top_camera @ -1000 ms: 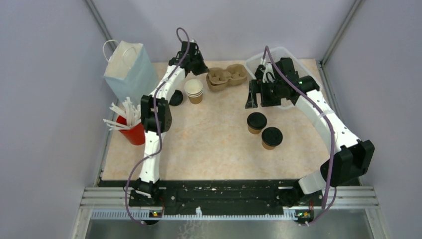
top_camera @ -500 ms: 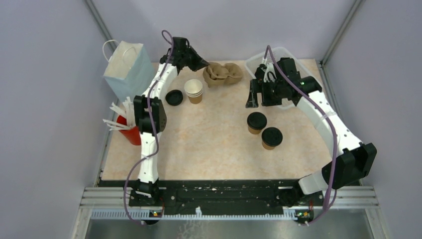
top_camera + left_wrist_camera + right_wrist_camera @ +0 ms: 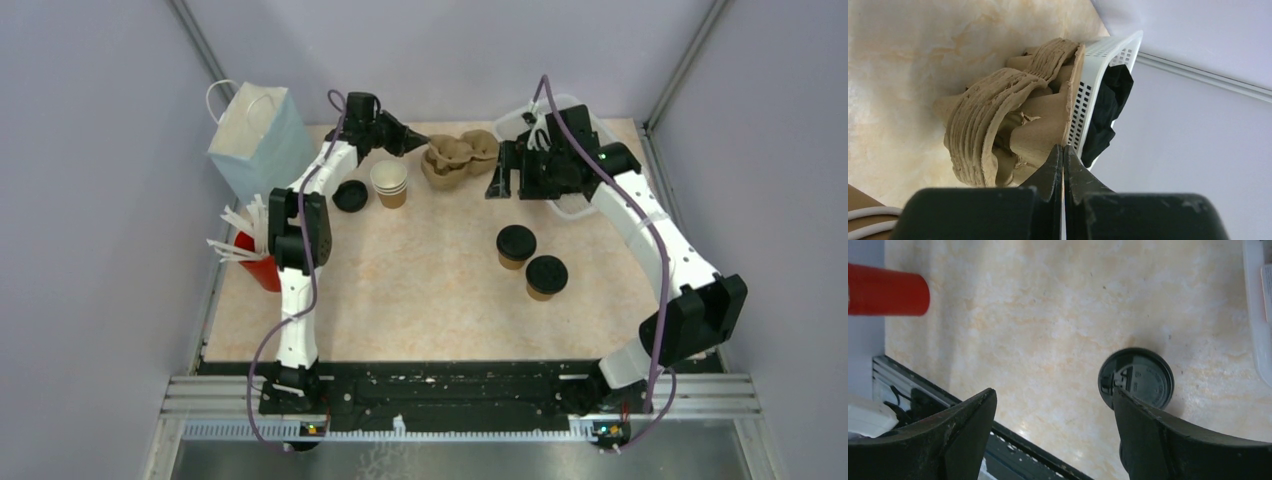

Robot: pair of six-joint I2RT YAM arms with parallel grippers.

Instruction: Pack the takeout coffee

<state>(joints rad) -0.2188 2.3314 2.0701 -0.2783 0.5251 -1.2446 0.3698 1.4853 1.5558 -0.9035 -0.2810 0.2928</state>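
The two coffee cups stand upright with their black lids on, right of the middle of the table. The farther cup and the nearer cup are just beside each other, and neither claw touches them. The right claw hangs in the air behind them, toward the back of the table, with its fingers spread wide and nothing between them. In its wrist view one of the coffee cups shows on the table below, close by the right-hand finger. The left claw is at the back of the table, well apart from both cups. Its fingers are pressed together on the thin edge of the cardboard carrier, which is tilted, just beside the white basket.
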